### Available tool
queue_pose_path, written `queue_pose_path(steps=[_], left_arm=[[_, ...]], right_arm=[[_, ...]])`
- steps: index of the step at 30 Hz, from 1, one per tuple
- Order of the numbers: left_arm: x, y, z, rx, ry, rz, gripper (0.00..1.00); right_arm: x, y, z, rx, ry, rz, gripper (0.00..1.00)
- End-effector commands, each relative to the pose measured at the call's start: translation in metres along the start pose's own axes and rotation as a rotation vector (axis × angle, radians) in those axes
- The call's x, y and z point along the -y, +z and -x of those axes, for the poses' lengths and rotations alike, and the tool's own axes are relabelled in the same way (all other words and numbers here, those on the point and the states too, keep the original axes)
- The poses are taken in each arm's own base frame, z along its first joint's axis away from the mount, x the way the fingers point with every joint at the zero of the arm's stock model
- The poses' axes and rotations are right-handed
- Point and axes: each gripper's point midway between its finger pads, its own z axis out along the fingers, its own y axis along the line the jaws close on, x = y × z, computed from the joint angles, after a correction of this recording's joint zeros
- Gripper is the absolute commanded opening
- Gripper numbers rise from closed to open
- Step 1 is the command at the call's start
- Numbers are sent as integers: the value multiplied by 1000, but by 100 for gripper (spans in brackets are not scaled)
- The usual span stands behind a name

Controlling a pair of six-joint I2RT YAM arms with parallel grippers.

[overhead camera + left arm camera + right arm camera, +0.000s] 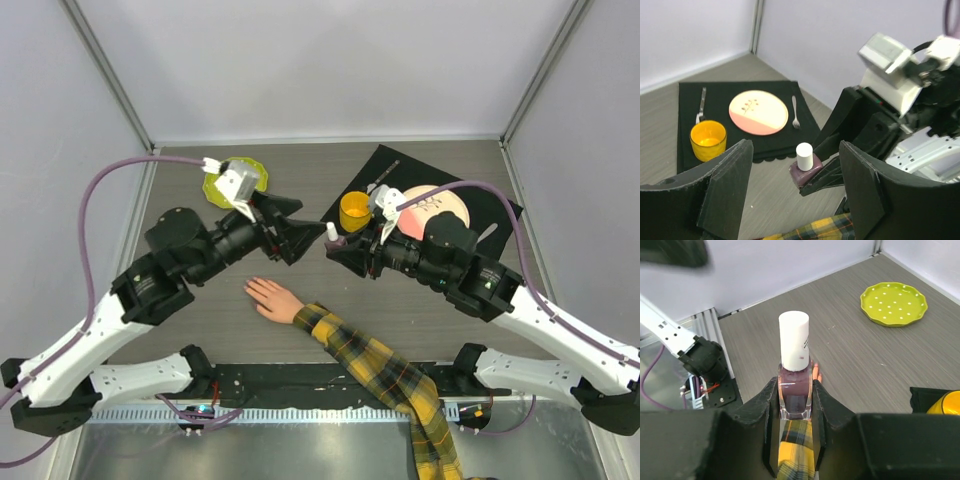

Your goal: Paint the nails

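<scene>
Right gripper up off the tabletop near mid-scene, jaws narrow and clamped on the square base of a nail polish bottle; bottle upright, dark mauve glass, white cap seated on top; left gripper faces it from the opposite side, jaws spread wide, nothing in them; in the left wrist view the bottle shows in the gap between the two black fingers, apart from both; mannequin hand lies flat on the tabletop below and between the two grippers, palm down, fingers pointing toward the left arm's side; yellow-and-black plaid sleeve runs back from its wrist to the near edge; the nails sit at the fingertips, bare-looking peach, too small to make out any colour on them; in the right wrist view one peach fingertip shows just beside the bottle and the sleeve lies directly under the jaws; black placemat on the far right of the tabletop carries a yellow cup and a pink-and-cream plate, with a fork to one side of the plate and another utensil on the other; lime-green dotted dish on the far left, partly hidden by the left wrist in the top view.
</scene>
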Motion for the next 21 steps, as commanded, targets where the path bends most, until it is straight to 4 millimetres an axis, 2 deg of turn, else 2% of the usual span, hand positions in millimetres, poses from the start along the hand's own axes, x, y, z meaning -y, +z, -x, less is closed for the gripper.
queue_pose_path(steps=[1, 7, 10, 11, 14, 21], left_arm=[[-3, 17, -6, -9, 25, 9, 73], [-6, 31, -19, -42, 26, 17, 70], [-3, 35, -24, -55, 22, -5, 63], [-3, 36, -24, -56, 19, -4, 57], [-2, 40, -30, -72, 13, -9, 49], [10, 42, -37, -98, -8, -79, 40]], right_arm=[[7, -2, 34, 89, -51, -51, 1], [7, -3, 32, 89, -58, -50, 1], [8, -3, 32, 92, -61, -55, 1], [7, -3, 34, 98, -62, -48, 1], [4, -5, 36, 112, -63, -33, 1], [0, -7, 39, 129, -52, -15, 1]])
